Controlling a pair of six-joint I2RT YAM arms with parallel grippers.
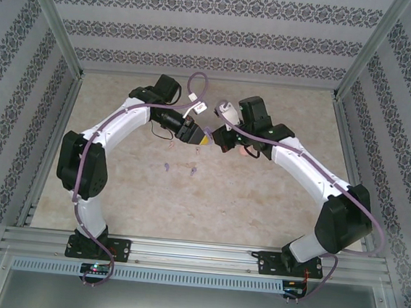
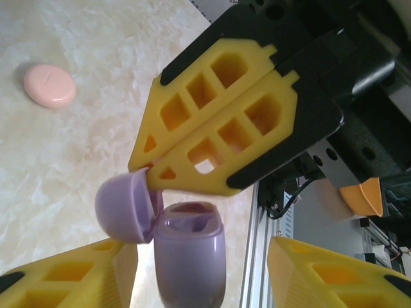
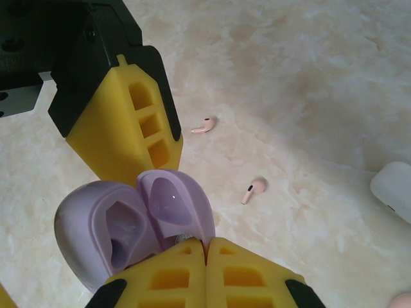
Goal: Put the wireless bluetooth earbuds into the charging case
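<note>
Earbuds: one pink earbud [image 3: 204,125] lies on the table [image 3: 308,77] just past the far side of the left gripper's finger [image 3: 128,128], and a second pink earbud [image 3: 253,190] lies nearer, off to the right of the right gripper's fingertips. From overhead, two purple earbuds [image 1: 168,167] lie on the table on the near side of both sets of fingers, apart from them and from each other. Purple case [image 2: 189,256] sits upright between the left gripper's [image 2: 202,247] fingers with its lid [image 2: 122,208] swung open to one side. These fingers stand apart: one lies close against the case and a gap shows between the case and the other. Right gripper [image 3: 207,253] has its fingers pressed together, tips meeting the lid at its hinge edge; whether they pinch it, I cannot tell. Pink case [image 2: 49,85], closed, rests on the table below the right gripper's body. White case [image 3: 393,190] sits at the right edge of the right wrist view, apart from the fingers.
</note>
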